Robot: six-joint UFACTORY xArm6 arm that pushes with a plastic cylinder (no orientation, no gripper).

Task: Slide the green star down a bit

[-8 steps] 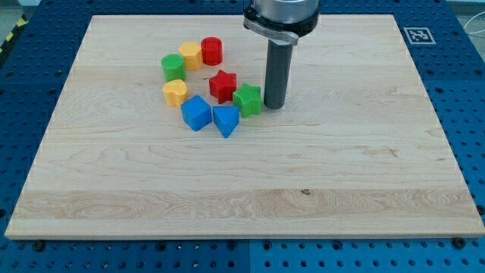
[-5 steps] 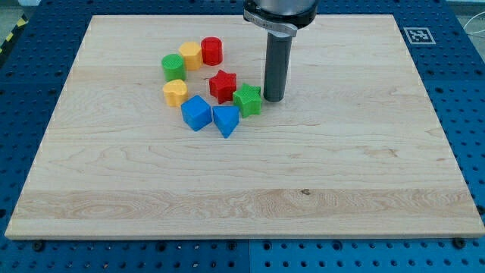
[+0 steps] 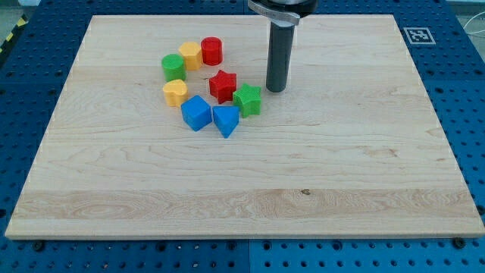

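Observation:
The green star [image 3: 248,100] lies on the wooden board [image 3: 303,167], a little left of centre in the upper half. It touches the blue triangular block [image 3: 226,120] at its lower left and sits just right of the red star [image 3: 223,85]. My tip [image 3: 276,90] stands up and to the right of the green star, a small gap apart from it.
A blue cube [image 3: 196,113] sits left of the blue triangular block. A yellow heart-like block [image 3: 175,92], a green cylinder [image 3: 173,67], a yellow block [image 3: 190,55] and a red cylinder [image 3: 211,51] curve round the upper left. A marker tag [image 3: 417,35] is at the board's upper right corner.
My tip has moved towards the view's top, from right beside the green star to a spot above and right of it. No block has moved.

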